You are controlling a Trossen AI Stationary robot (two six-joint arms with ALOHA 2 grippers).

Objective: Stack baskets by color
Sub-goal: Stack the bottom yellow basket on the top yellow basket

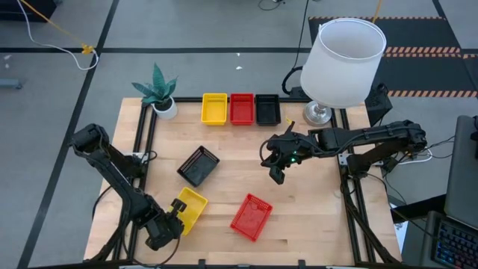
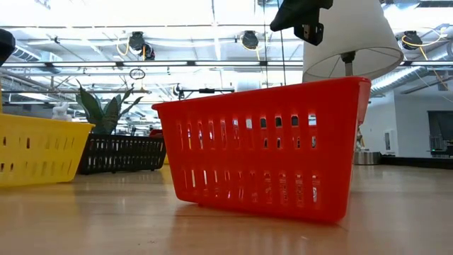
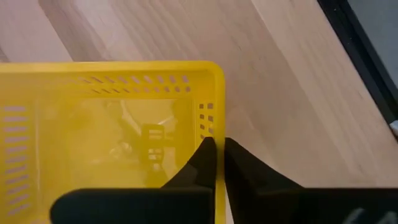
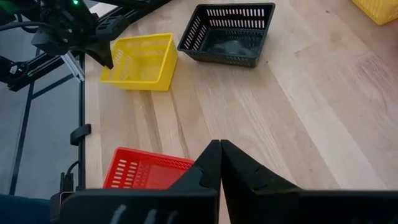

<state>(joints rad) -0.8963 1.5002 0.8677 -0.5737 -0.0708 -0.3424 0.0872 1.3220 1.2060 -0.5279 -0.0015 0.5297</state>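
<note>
A loose yellow basket (image 1: 190, 208) lies near the table's near left corner, with my left gripper (image 1: 175, 218) shut on its wall. A loose black basket (image 1: 199, 166) rests on its bottom toward the middle. A loose red basket (image 1: 251, 217) lies by the near edge. A yellow (image 1: 214, 108), a red (image 1: 241, 108) and a black basket (image 1: 267, 110) stand in a row at the far edge. My right gripper (image 1: 278, 173) hangs shut above the table's middle right, holding nothing. My left gripper has the yellow basket's wall (image 3: 219, 124) on the side toward the table's near left corner, one finger (image 3: 205, 158) inside the basket and one outside. The fingers come steeply from above. The basket sits upright with its bottom on the table (image 2: 106, 212).
A lamp with a white shade (image 1: 345, 56) stands at the far right corner and a potted plant (image 1: 161, 96) at the far left. Bare wood lies between the loose baskets and the far row. Black frame rails (image 1: 139, 142) run along both side edges.
</note>
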